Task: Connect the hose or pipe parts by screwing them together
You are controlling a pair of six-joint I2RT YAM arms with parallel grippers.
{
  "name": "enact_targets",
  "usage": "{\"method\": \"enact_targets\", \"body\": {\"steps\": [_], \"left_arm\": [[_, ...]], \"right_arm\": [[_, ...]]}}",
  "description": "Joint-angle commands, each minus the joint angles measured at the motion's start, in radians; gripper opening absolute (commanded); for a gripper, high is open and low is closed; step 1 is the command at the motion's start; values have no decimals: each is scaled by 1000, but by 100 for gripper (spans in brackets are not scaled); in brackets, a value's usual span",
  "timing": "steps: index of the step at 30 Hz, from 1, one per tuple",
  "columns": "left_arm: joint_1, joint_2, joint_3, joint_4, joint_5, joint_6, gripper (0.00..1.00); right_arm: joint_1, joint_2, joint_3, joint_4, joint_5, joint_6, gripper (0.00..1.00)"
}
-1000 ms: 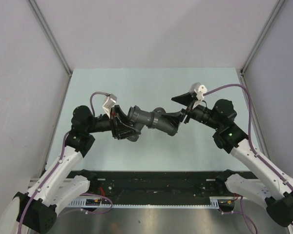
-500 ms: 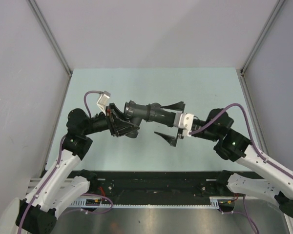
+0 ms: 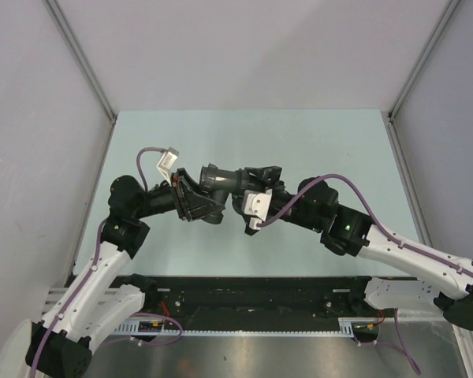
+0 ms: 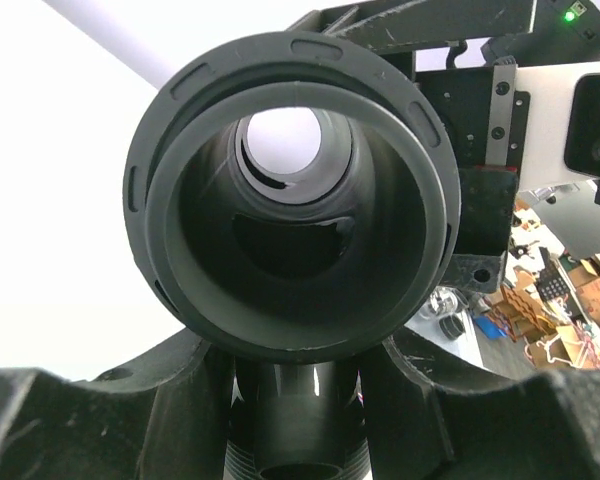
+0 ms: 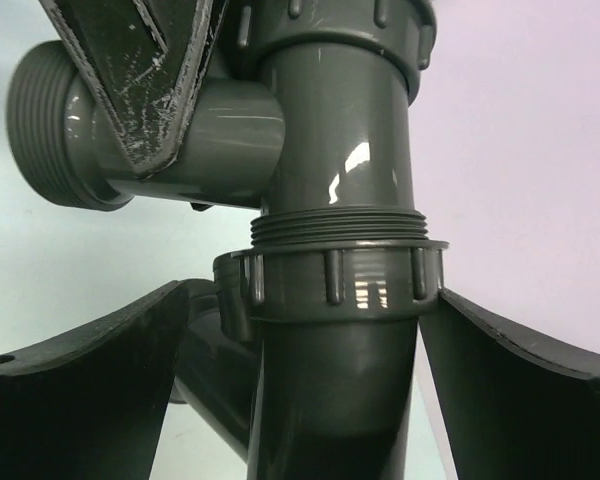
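1. the branched fitting (image 5: 330, 130) and the straight tube (image 5: 330, 400) are seen joined end to end, in line, and held up over the middle of the bench (image 3: 299, 134).
2. the joint is made at the tube's ribbed nut (image 5: 335, 285). a band of bare thread (image 5: 335, 228) shows just above it, so the screwing is judged begun but not finished.
3. the fitting is pinched at its lower threaded port by the left hand (image 4: 298, 395), whose fingers (image 5: 150, 70) are closed on the side branch. its wide mouth (image 4: 290, 200) is turned toward that hand's camera.
4. the right hand (image 5: 318, 300) is spread wide, with one finger on each side of the nut and tube. no firm grip is seen there.
5. what is left, by this judgement: the nut is to be gripped and turned until the bare thread is covered and the joint is snug.
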Motion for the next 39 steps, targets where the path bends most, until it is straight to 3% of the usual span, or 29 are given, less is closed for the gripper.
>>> {"method": "enact_targets", "body": {"steps": [1,11,19,22,25,27,28,31,36,39], "left_arm": [[-4,-14,-4,68,38,-5,0],[-3,-1,-15,62,46,28,0],[-4,12,-1,59,62,28,0],[-4,12,1,59,76,41,0],[-4,-2,-2,59,81,79,0],[-4,-14,-5,59,78,135,0],[-6,-20,-10,60,81,163,0],[-11,-36,-31,60,89,332,1],[-11,-34,-50,60,35,602,13],[-6,24,-18,60,12,637,30]], "right_arm": [[17,26,38,67,51,-20,100],[17,14,38,84,-1,11,98],[-3,25,38,55,6,5,88],[-21,28,36,70,-23,23,72],[-38,32,38,92,-35,54,42],[-56,31,38,99,-52,90,29],[-64,29,38,101,-78,104,17],[-101,23,49,89,-173,169,0],[-174,15,61,63,-464,311,0],[-205,12,61,17,-572,325,0]]}}
